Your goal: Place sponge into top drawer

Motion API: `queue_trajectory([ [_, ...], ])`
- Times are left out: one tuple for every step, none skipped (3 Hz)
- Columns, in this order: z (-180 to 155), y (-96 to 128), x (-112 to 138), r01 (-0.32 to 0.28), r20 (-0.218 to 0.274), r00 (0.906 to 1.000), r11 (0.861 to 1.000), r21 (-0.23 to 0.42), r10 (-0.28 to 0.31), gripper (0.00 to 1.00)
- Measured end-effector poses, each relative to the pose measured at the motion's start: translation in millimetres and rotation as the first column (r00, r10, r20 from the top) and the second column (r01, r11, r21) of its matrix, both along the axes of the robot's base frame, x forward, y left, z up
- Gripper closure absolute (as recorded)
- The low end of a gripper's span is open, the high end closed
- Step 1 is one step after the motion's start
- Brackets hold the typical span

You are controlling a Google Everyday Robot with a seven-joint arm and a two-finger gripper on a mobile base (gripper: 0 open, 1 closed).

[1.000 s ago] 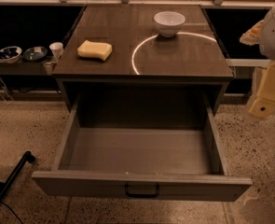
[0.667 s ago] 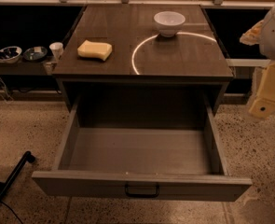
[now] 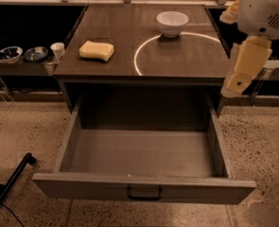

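The pale yellow sponge (image 3: 97, 50) lies on the left part of the cabinet top (image 3: 129, 63). The top drawer (image 3: 143, 155) is pulled fully out below it, with a dark pull handle (image 3: 143, 193) on its front panel, and its inside is empty. My gripper (image 3: 237, 79) hangs from the white arm (image 3: 264, 8) at the right edge of the cabinet top, above the drawer's right side. It is far from the sponge and holds nothing that I can see.
A white bowl (image 3: 172, 22) stands at the back of the cabinet top, by a bright ring of light (image 3: 138, 56). Small bowls (image 3: 9, 54) and a cup (image 3: 57, 49) sit on a low shelf at the left. A black pole (image 3: 9, 186) lies on the floor at the lower left.
The arm and gripper have moved left and a little up, closer to the cabinet's right edge. The sponge, the bowl and the drawer have not moved.
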State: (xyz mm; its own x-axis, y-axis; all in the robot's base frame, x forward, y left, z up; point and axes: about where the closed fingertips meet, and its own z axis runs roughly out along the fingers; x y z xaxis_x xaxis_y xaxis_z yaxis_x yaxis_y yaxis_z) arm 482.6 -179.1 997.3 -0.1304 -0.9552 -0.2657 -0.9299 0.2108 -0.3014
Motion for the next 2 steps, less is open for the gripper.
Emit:
queue_trajectory([
  [12.6, 53.8, 50.0, -0.069, 0.043, 0.9967, 0.997, 0.024, 0.068, 0.0],
  [-2.2, 113.6, 108.3, -0.052, 0.095, 0.9942, 0.998, 0.022, 0.05, 0.0],
])
